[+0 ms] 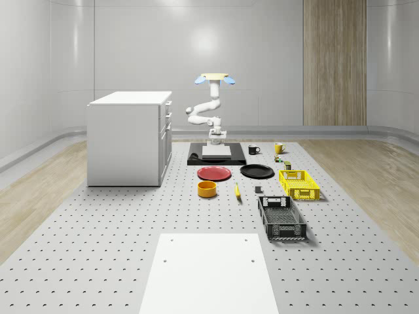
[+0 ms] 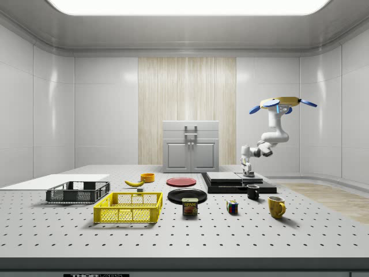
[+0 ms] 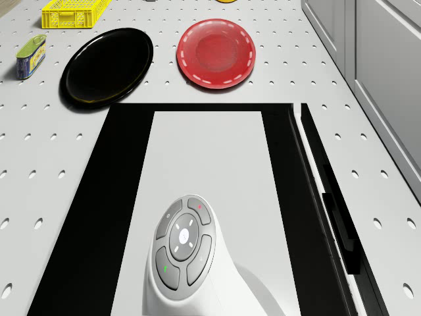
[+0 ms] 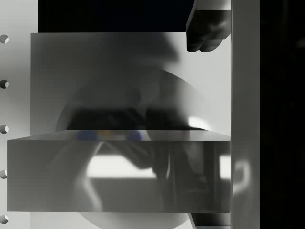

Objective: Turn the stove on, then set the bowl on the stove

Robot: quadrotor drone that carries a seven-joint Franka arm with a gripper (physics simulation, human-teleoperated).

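The drone [image 1: 214, 78] hovers above the far end of the perforated surface [image 1: 118, 229], over the stove [image 1: 216, 156], with its arm [image 1: 204, 114] folded downward. In the side view the drone sits high toward that view's right, and the arm bends down to the stove.

The pincer [image 1: 217, 141] is directly above the stove's pale top plate [image 3: 210, 171], very close to it — contact cannot be confirmed. Its degree of opening cannot be told from any view; nothing can be seen held in it. In the drone view the arm's wrist housing, with its ring of buttons, stands over the near part of the pale plate.

The stove is a black slab with a pale plate on top, lying just beside the white cabinet [image 1: 129, 137], on the whole-scene view's right of it.

The bowl [image 1: 207, 189] — orange, upright — rests on the surface well apart from the stove, on the near side of the red plate [image 1: 214, 173]. The black plate [image 1: 256, 171] lies beside the red one. A banana [image 1: 237, 191] lies near the bowl. A yellow crate [image 1: 298, 184] and a black crate [image 1: 281, 218] stand toward the whole-scene view's right. A black mug [image 1: 253, 150] and a yellow mug [image 1: 278, 148] stand near the stove's right edge in that view. A tin [image 2: 189, 206] stands in front of the black plate in the side view.
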